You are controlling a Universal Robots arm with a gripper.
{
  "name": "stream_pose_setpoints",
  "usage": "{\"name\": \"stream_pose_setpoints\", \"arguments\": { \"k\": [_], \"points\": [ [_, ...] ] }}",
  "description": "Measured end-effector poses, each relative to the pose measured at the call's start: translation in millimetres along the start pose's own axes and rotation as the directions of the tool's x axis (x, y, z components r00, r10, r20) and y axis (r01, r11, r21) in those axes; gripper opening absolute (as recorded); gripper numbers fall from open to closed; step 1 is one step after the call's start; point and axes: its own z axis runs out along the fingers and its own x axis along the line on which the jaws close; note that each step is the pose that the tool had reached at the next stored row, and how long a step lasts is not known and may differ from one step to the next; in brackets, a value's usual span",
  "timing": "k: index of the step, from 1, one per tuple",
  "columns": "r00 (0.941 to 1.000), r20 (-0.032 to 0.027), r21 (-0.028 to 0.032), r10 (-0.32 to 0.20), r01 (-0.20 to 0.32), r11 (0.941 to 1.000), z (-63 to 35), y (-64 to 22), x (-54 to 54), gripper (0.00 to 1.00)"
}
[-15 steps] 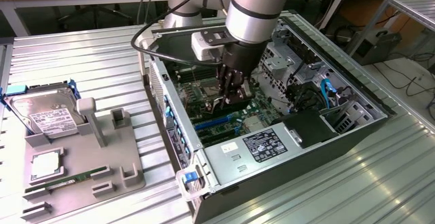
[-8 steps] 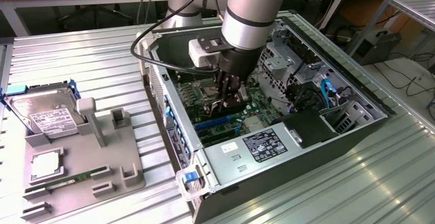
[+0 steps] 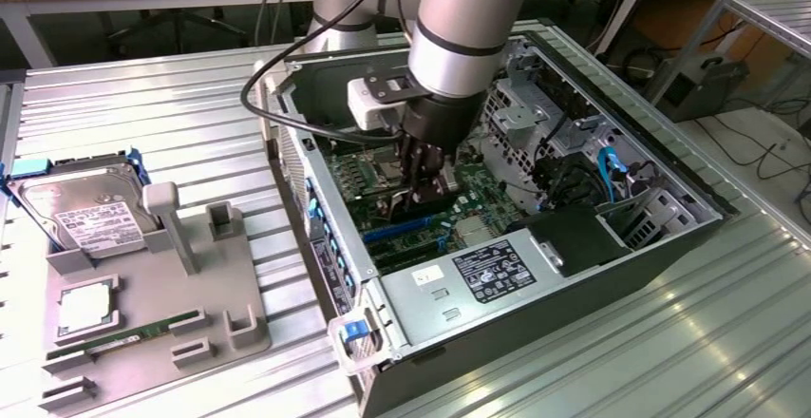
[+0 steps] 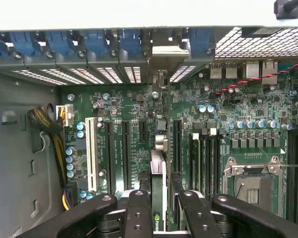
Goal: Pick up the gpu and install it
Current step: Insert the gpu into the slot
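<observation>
My arm [image 3: 457, 19] reaches steeply down into the open computer case [image 3: 419, 328] lying on the bench [image 3: 152, 104]. My pincer [image 4: 158, 198] is clamped on the gpu [image 4: 158, 166], held edge-down at the motherboard [image 4: 139, 106] slots, among its expansion connectors.

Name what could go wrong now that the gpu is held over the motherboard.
The gpu, gripped in the hand, sits over several parallel slots; it might come down beside them or in the wrong one and stress the board. Its far end may catch the rear frame. The arm's black cable loops by the case edge and could snag.
</observation>
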Motion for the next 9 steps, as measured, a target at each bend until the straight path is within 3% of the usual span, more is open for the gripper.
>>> {"name": "stream_pose_setpoints", "arguments": {
  "k": [5,9],
  "points": [
    [1.0000,0.0000,0.0000,0.000,0.000,1.0000,9.4,-0.2,0.1,0.26],
    [1.0000,0.0059,-0.0003,0.000,0.000,1.0000,14.0,-0.3,0.2,0.26]
  ]
}}
